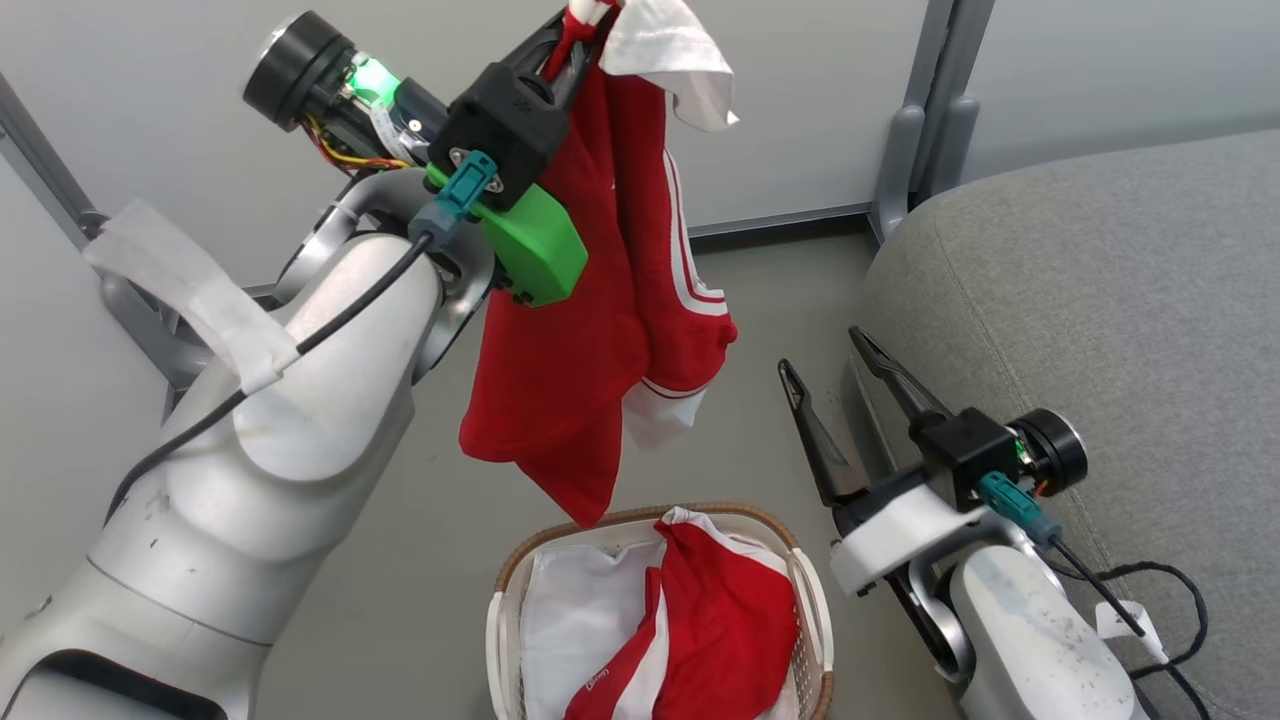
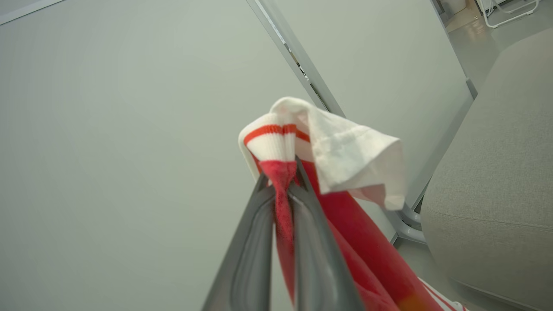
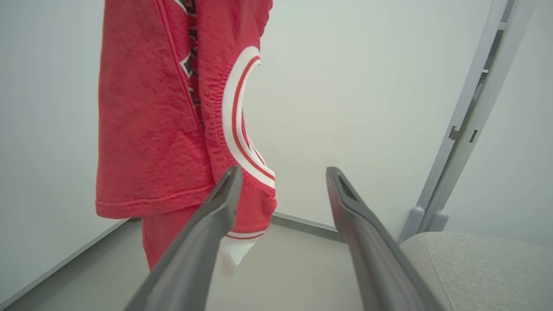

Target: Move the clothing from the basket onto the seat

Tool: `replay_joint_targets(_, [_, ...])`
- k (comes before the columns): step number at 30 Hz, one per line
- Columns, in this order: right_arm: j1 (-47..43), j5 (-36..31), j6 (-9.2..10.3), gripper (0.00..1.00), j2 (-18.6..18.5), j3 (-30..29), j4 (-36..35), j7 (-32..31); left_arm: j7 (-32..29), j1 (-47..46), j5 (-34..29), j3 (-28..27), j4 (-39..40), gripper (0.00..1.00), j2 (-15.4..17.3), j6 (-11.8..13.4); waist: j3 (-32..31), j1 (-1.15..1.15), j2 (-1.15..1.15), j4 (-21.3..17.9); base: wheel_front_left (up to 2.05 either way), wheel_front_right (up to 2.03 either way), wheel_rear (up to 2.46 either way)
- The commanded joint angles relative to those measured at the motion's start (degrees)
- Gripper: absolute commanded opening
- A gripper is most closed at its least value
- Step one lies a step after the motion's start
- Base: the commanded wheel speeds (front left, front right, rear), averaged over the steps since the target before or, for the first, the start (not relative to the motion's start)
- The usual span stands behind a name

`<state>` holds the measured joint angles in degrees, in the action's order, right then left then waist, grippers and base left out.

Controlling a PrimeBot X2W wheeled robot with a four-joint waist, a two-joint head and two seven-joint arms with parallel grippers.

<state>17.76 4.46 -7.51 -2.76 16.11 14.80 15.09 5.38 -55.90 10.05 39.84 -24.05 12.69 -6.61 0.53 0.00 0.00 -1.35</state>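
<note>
Pale wall panels, grey floor. Head view: L gripper clamps a thin red white-striped sports garment, held high so its hem clears the oval tan-rimmed basket; a second red garment lies inside. Big grey fabric seat at right. L wrist view: fingers pinch the white-trimmed edge. R wrist view: R gripper gapes empty beside the seat.

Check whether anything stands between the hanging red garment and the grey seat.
Only the right claw: open and empty, it stands beside the edge of the seat, between it and the garment hanging from the left claw. Nothing else visible lies between them.
</note>
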Motion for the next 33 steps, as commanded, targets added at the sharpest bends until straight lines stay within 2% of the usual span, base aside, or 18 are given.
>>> replay_joint_targets(1, [1.4, -0.3, 0.04, 1.00, -0.2, 0.8, 0.7, 0.1, 0.4, -1.1, 0.5, 0.2, 0.5, 0.00, -0.5, 0.1, 0.1, 0.00, 0.00, 0.5, 0.00, 0.00, 0.00])
replay_joint_targets(6, [5.6, 0.1, 0.04, 1.00, -0.3, 4.0, 4.0, 0.1, 0.3, -1.6, 1.0, 1.6, 1.6, 0.00, -2.1, -0.2, 0.3, 0.00, 0.00, 2.1, 0.00, 0.00, 0.00])
replay_joint_targets(12, [8.5, -0.1, 0.04, 1.00, -0.2, 4.8, 8.7, 0.1, 0.4, -2.1, 1.8, 3.6, 3.1, 0.00, -3.7, -0.3, 0.3, 0.00, 0.00, 3.7, 0.00, 0.00, 0.00])
replay_joint_targets(19, [10.2, -0.6, 0.04, 1.00, -0.2, 6.6, 12.2, 0.1, 0.0, -1.8, 2.9, 6.0, 6.2, 0.00, -4.2, -0.6, -0.3, 0.00, 0.00, 4.6, 0.00, 0.00, 0.00])
replay_joint_targets(20, [10.4, -0.3, 0.04, 0.95, -0.2, 6.8, 12.8, 0.1, -0.1, -1.7, 3.1, 6.2, 6.6, 0.00, -4.3, -0.6, -0.3, 0.00, 0.00, 4.7, 0.00, 0.00, 0.00])
replay_joint_targets(21, [10.7, 0.3, 0.04, 0.46, -0.2, 7.3, 13.6, 0.1, -0.2, -1.5, 3.4, 6.5, 7.0, 0.00, -4.3, -0.7, -0.4, 0.00, 0.00, 4.8, 0.00, 0.00, 0.00])
replay_joint_targets(23, [11.5, 0.8, 0.04, 0.07, -0.2, 8.2, 14.6, 0.1, -0.6, -1.2, 3.7, 6.9, 7.8, 0.00, -4.2, -0.7, -0.5, 0.00, 0.00, 4.9, 0.00, 0.00, 0.00])
replay_joint_targets(24, [11.8, 1.1, 0.04, 0.00, -0.2, 8.5, 15.1, 0.1, -0.6, -0.9, 3.9, 7.1, 8.2, 0.00, -4.0, -0.7, -0.5, 0.00, 0.00, 4.9, 0.00, 0.00, 0.00])
replay_joint_targets(33, [11.7, 1.7, 0.05, 0.00, -0.2, 7.9, 14.5, 0.1, -0.8, 3.0, 6.6, 5.1, 6.8, 0.00, -1.2, 1.0, -0.1, 0.00, 0.00, 4.3, 0.00, 0.00, 0.00])
